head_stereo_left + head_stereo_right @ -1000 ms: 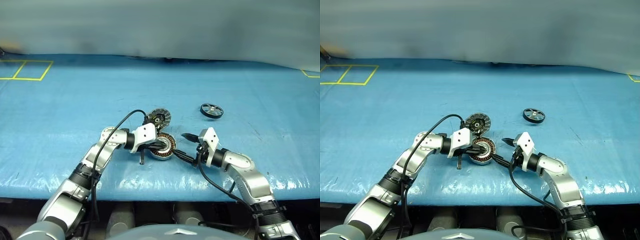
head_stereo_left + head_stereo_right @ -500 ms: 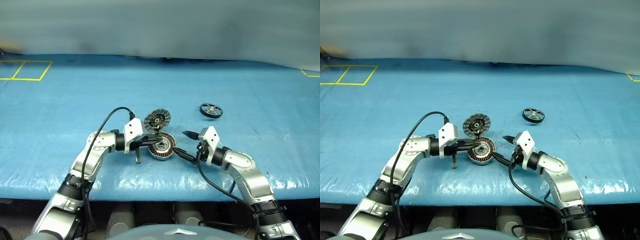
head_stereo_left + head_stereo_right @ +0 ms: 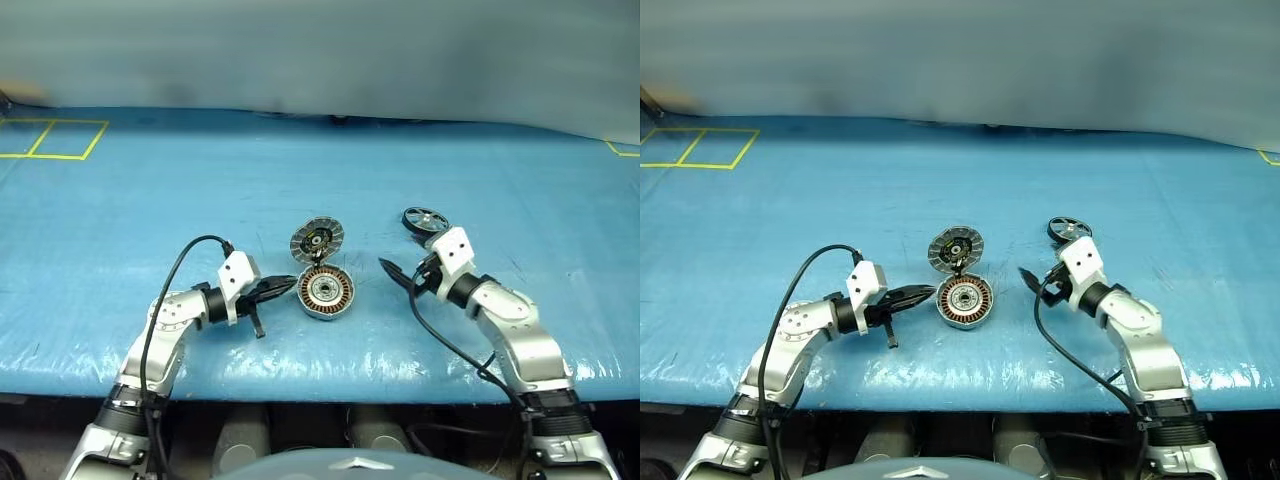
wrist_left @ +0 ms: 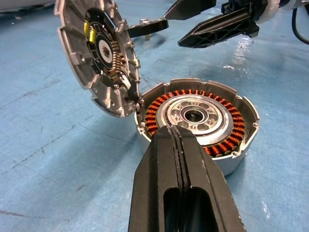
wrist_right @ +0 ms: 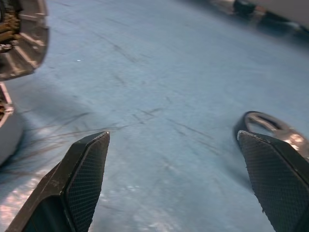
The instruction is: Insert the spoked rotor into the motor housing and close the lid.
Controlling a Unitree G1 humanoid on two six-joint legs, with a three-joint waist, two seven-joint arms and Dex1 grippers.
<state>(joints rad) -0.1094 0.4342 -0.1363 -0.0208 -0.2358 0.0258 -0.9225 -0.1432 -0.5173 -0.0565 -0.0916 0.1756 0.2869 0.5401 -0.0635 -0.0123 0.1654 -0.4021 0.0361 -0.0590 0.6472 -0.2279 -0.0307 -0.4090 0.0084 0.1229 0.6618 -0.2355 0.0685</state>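
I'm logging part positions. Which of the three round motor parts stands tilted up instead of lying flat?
The lid: it stands open on its hinge at the far edge of the motor housing. The housing and the spoked rotor both lie flat.

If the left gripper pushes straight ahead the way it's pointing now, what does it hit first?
Most likely the motor housing: the shut left gripper aims at its near wall, with the raised lid off to one side. The gap between them is hard to judge.

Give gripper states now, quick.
Left gripper: shut, holding nothing.
Right gripper: open, holding nothing.
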